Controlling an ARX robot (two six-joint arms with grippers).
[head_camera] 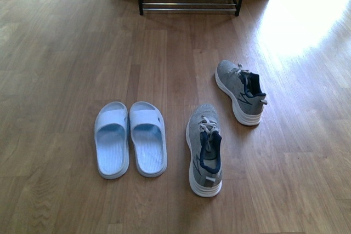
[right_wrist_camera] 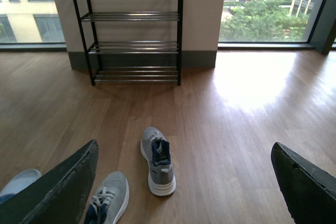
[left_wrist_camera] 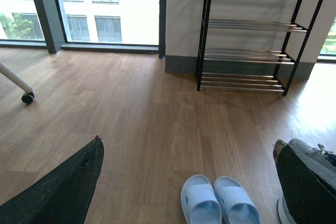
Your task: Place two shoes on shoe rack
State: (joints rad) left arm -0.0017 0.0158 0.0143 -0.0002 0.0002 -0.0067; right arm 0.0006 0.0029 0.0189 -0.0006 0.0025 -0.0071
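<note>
Shoe rack [head_camera: 189,3]: stands at the far wall, black frame, chrome bars, all tiers bare. All four shoes lie on the wooden floor [head_camera: 66,53], well short of it.

Pale blue slides [head_camera: 130,138]: side by side, toes toward the rack.

Near grey sneaker [head_camera: 205,149]: just right of the slides, toe toward the rack. Far grey sneaker [head_camera: 239,91]: further on and to the right, angled.

Each sneaker carries a dark zigzag side mark; too small to read as lettering.

Left gripper [left_wrist_camera: 187,142]: fingers [left_wrist_camera: 68,187] spread wide, holding nothing, back from the slides, pointing level toward the rack.

Right gripper [right_wrist_camera: 184,145]: likewise spread wide and unladen, back from the sneakers, pointing level toward the rack.
</note>
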